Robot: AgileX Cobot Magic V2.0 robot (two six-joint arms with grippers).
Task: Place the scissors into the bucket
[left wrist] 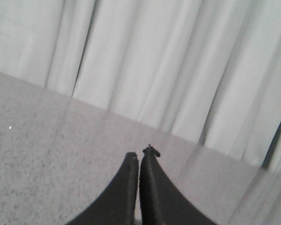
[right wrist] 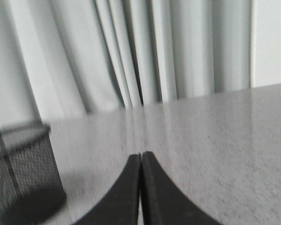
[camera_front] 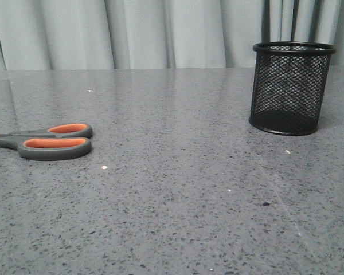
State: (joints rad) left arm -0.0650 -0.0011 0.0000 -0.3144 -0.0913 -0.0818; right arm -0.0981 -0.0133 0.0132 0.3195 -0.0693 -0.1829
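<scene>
The scissors, dark grey handles lined in orange, lie flat on the grey table at the far left, blades cut off by the frame edge. The black wire-mesh bucket stands upright at the back right and looks empty; it also shows in the right wrist view. My left gripper is shut and empty above bare table. My right gripper is shut and empty, with the bucket off to one side and apart from it. Neither gripper appears in the front view.
A pale grey curtain hangs along the table's far edge. A few small specks lie on the speckled table surface between the scissors and the bucket.
</scene>
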